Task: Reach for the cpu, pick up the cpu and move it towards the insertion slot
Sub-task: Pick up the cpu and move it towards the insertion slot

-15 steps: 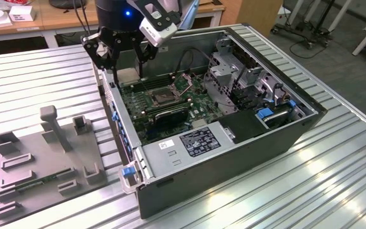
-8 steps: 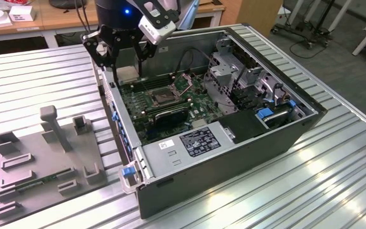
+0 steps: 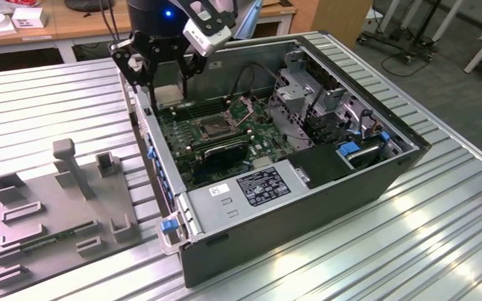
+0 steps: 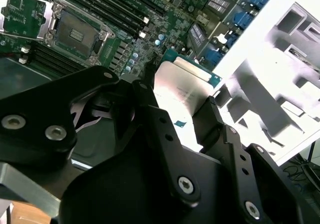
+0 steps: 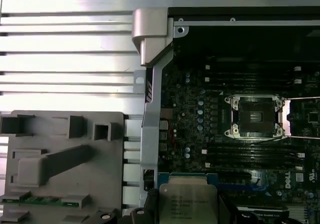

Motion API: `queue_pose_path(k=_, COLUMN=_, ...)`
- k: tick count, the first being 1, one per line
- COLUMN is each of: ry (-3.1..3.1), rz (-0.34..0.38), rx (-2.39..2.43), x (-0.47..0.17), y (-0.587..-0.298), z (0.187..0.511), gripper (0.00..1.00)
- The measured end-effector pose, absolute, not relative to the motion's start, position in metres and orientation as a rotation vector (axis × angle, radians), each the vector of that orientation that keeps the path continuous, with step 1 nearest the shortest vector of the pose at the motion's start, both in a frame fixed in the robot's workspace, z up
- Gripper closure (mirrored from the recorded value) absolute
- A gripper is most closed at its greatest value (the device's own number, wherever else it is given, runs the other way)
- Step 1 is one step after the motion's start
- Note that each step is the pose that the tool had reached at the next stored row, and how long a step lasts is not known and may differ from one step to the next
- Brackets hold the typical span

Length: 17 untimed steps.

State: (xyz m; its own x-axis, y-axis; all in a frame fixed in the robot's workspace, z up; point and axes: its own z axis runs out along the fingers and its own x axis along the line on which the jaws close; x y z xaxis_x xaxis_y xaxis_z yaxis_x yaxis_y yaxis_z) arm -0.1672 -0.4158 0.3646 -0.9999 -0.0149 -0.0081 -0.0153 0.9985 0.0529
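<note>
My gripper (image 3: 165, 95) hangs over the far left edge of the open computer case, shut on the cpu (image 3: 168, 94), a thin square chip with a silvery top. In both wrist views the black fingers clamp the cpu (image 4: 181, 88) (image 5: 187, 200) by two opposite edges. The insertion slot (image 3: 216, 130), a square socket with a silvery frame and dark centre, lies on the green board inside the case, apart from the chip and nearer the case's middle. It also shows in both wrist views as the insertion slot (image 4: 75, 32) (image 5: 255, 115), with its metal lid swung open.
A grey fixture tray (image 3: 57, 207) with upright posts and a green memory stick (image 3: 48, 241) lies at the exterior view's left. The case wall (image 3: 153, 150) stands between tray and board. Long black memory slots (image 5: 250, 154) flank the socket. A drive cage (image 3: 304, 94) and power supply (image 3: 258, 185) crowd the case.
</note>
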Motion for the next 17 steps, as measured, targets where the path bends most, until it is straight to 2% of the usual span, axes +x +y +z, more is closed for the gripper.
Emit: queue_pose_path(k=17, ry=3.133, rz=0.083, rx=-0.024, x=-0.156, y=-0.403, z=0.363, gripper=0.46)
